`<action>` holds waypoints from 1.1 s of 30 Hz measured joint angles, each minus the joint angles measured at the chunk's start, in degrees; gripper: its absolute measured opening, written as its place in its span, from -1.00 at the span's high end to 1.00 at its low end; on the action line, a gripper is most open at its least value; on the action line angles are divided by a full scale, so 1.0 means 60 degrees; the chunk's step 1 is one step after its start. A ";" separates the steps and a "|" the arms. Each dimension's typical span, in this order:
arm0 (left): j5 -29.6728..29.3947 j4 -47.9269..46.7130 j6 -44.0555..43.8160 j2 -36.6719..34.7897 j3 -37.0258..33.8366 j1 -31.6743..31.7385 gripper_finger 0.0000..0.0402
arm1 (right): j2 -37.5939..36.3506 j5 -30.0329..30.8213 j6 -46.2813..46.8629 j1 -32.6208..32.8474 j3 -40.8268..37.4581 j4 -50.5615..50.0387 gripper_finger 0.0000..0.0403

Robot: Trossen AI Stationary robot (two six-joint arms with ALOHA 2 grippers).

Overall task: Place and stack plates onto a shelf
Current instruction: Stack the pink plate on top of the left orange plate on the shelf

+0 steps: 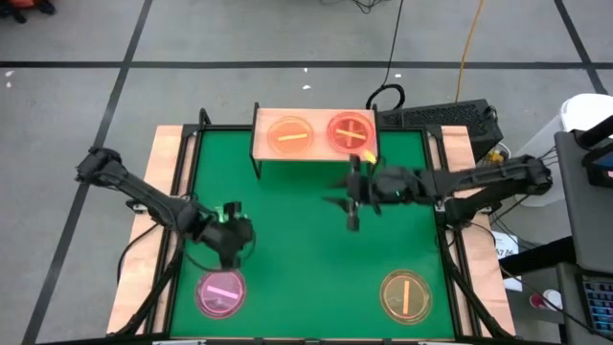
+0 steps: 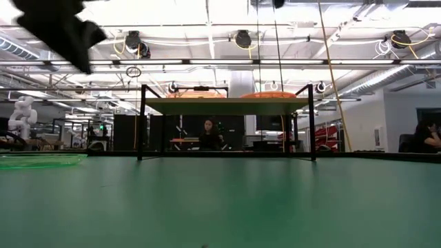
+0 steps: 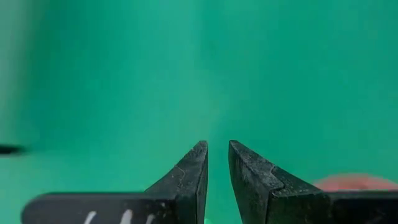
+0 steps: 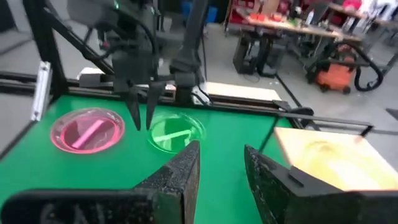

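The shelf stands at the mat's far edge, and two plates rest on its wooden top: an amber one and a red one with a cross. On the mat lie a pink plate, an amber plate and a green plate. My left gripper hangs open, fingers slanting down, well above the mat, with nothing between them. My right gripper is open in the air in front of the shelf, holding nothing.
The green mat lies bare between the near plates and the shelf. The shelf's thin black legs stand at its corners. A keyboard and cables lie off the table's right side. People sit in the room behind the table.
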 joint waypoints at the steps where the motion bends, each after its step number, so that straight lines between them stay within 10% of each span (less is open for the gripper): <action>1: 0.0479 -0.0147 -0.0159 0.0158 0.0009 -0.0135 0.64 | -0.0085 0.0142 0.0023 0.0233 -0.0471 0.0642 0.46; 11: 0.1936 -0.1546 -0.1233 0.1194 0.0010 -0.1700 0.64 | -0.0493 0.0313 -0.1520 0.1367 -0.3700 0.6555 0.46; 33: 0.2366 0.0367 -0.1332 0.1459 -0.2070 -0.2259 0.64 | -0.0774 0.0759 -0.1525 0.1440 -0.3761 0.6308 0.46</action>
